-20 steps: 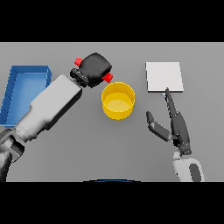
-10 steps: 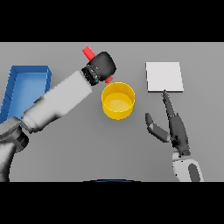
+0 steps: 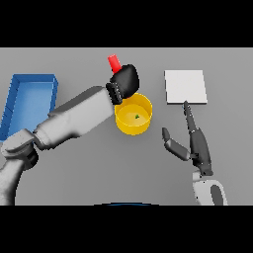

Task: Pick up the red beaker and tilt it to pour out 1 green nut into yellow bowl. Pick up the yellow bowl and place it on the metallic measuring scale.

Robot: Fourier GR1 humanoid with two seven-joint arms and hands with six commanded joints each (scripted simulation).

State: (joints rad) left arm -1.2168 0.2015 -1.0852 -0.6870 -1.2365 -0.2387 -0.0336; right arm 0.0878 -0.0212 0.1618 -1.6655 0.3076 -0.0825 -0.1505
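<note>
Above the yellow bowl's (image 3: 133, 115) back-left rim, left robot hand (image 3: 125, 82) is curled round the red beaker (image 3: 114, 63). One green nut (image 3: 137, 117) lies inside the bowl. Right robot hand (image 3: 196, 144) hovers fingers straight above the grey worktop (image 3: 148, 168), just below the metallic scale (image 3: 185, 86). Blue tray (image 3: 30, 99) far left.

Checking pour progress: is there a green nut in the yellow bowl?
Yes, a small green nut lies on the floor of the yellow bowl.
</note>
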